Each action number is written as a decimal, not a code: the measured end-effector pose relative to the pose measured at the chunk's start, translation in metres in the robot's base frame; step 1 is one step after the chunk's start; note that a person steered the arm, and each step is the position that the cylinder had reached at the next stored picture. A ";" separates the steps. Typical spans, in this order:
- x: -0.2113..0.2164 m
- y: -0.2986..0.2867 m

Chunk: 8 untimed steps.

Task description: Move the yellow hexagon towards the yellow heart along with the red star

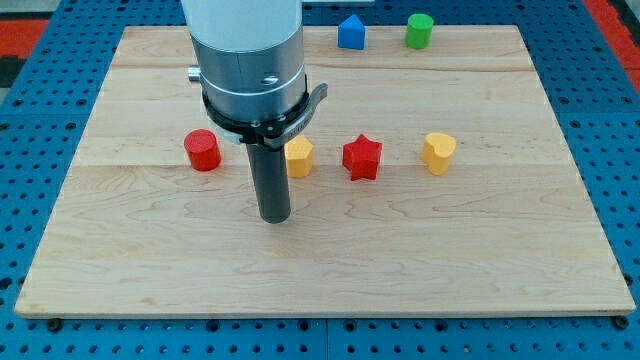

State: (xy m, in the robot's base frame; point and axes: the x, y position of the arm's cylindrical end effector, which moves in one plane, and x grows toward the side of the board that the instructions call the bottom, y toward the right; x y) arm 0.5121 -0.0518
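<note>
The yellow hexagon (300, 157) sits near the board's middle, partly hidden on its left by my rod. The red star (362, 158) lies just to its right, with a small gap between them. The yellow heart (438, 152) lies further right, in the same row. My tip (274, 216) rests on the board below and slightly left of the yellow hexagon, close to it but apart.
A red cylinder (202, 150) stands left of my rod. A blue block with a peaked top (351, 33) and a green cylinder (419, 30) stand near the top edge of the wooden board (500, 250). A blue pegboard surrounds the board.
</note>
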 end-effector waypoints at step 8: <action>-0.072 -0.005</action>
State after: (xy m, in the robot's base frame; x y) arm 0.4403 -0.0567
